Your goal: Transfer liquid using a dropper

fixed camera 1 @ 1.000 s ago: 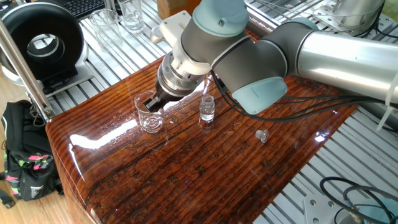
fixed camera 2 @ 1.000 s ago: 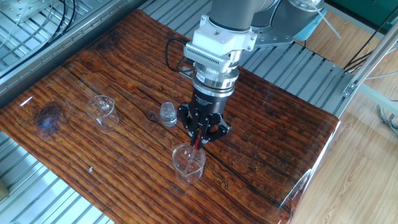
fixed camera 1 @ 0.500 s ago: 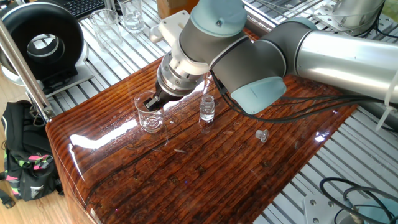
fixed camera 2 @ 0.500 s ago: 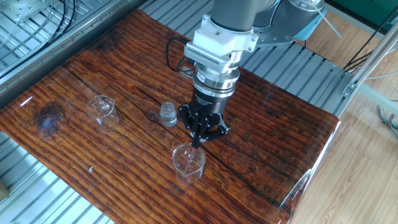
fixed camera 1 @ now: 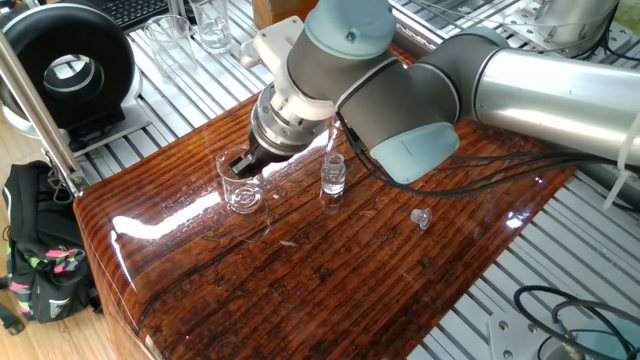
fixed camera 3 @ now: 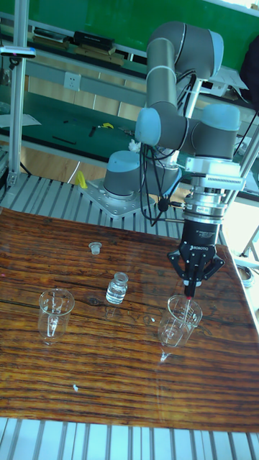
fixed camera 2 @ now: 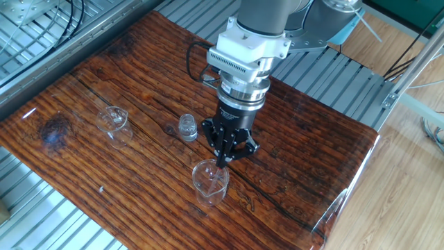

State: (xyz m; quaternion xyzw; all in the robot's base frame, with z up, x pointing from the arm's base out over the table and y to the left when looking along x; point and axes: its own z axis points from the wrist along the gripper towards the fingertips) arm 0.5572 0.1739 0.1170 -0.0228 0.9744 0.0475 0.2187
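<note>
My gripper (fixed camera 2: 223,157) points down at a slant over a clear beaker (fixed camera 2: 209,183) near the wooden table's front edge. It is shut on the dropper (fixed camera 3: 189,296). The red bulb sits between the fingers and the thin clear tube reaches down into the beaker (fixed camera 3: 178,325). In the one fixed view the gripper (fixed camera 1: 243,166) hangs at the rim of the beaker (fixed camera 1: 241,189) and hides the dropper. A small clear vial (fixed camera 2: 187,126) stands open just left of the gripper. Clear liquid can be made out in the vial.
A second beaker (fixed camera 2: 113,121) stands further left on the table. The vial's cap (fixed camera 1: 421,217) lies loose on the wood. A black round device (fixed camera 1: 65,70), more glassware (fixed camera 1: 212,25) and a metal pole stand beyond the table. A black bag (fixed camera 1: 40,265) lies on the floor.
The gripper has stayed over the beaker with only a slight shift. Less of the red bulb shows between the fingers than a second ago.
</note>
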